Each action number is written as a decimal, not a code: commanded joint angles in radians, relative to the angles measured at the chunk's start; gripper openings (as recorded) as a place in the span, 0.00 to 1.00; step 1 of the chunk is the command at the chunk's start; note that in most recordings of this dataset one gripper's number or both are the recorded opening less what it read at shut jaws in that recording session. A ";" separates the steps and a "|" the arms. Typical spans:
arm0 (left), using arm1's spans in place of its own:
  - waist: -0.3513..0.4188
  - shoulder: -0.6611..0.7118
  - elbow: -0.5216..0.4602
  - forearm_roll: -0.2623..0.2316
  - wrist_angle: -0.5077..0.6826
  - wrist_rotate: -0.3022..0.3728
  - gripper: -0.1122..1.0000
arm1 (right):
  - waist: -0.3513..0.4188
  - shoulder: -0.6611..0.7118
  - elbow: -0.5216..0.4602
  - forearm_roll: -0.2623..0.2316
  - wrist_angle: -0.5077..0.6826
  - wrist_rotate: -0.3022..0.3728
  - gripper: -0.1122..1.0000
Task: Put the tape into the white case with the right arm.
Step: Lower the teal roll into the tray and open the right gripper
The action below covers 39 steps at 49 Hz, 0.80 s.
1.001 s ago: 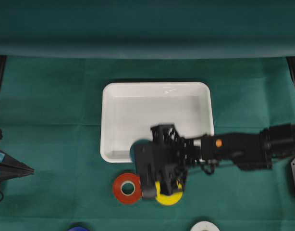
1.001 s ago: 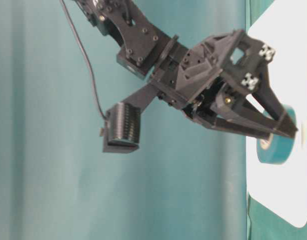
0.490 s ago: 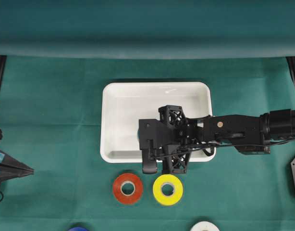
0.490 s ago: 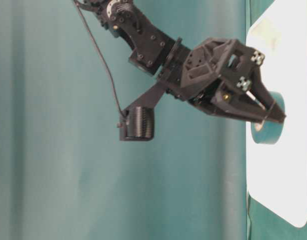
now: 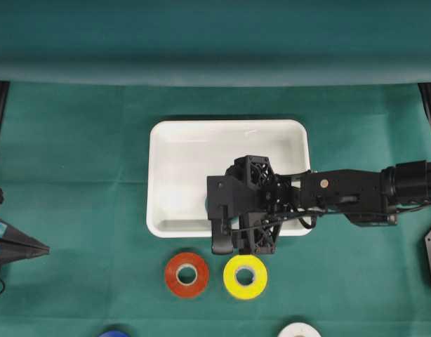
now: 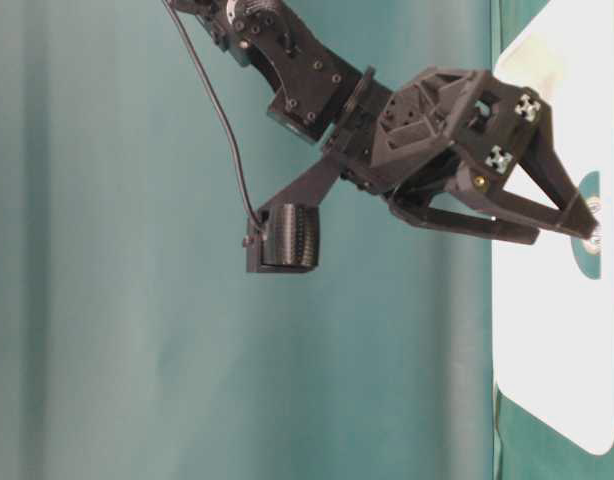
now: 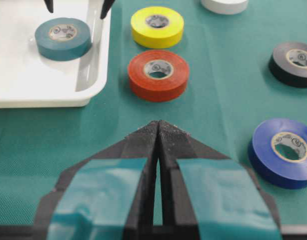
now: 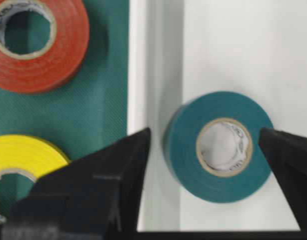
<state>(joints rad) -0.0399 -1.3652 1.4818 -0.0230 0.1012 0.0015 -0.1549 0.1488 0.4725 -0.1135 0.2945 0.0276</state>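
Right gripper [image 8: 203,140] standing wide open around the teal tape [image 8: 219,145], gripping nothing, tape lying flat inside the white case [image 5: 173,140], left gripper [image 7: 157,131] sitting closed, empty

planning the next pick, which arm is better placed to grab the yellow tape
Right: its open gripper hangs over the white case beside the yellow tape. The left gripper sits shut, farther off.

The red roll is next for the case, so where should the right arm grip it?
Grip the red roll across its outer wall, coming straight down from above. It lies flat, hole up, and the gap to the yellow roll looks narrow, so one jaw might go into the hole instead.
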 commanded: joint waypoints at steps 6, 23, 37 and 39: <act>0.003 0.008 -0.011 0.000 -0.006 -0.002 0.10 | 0.000 -0.040 -0.009 -0.002 -0.020 0.002 0.77; 0.003 0.008 -0.009 0.000 -0.008 -0.002 0.10 | 0.000 -0.094 0.029 -0.008 -0.003 0.002 0.77; 0.003 0.008 -0.009 0.002 -0.006 -0.002 0.10 | 0.000 -0.285 0.242 -0.008 -0.006 0.002 0.77; 0.003 0.008 -0.009 0.002 -0.008 -0.002 0.10 | 0.000 -0.321 0.281 -0.006 -0.006 0.002 0.77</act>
<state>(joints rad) -0.0399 -1.3652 1.4834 -0.0230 0.0997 0.0015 -0.1549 -0.0936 0.7072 -0.1197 0.2961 0.0276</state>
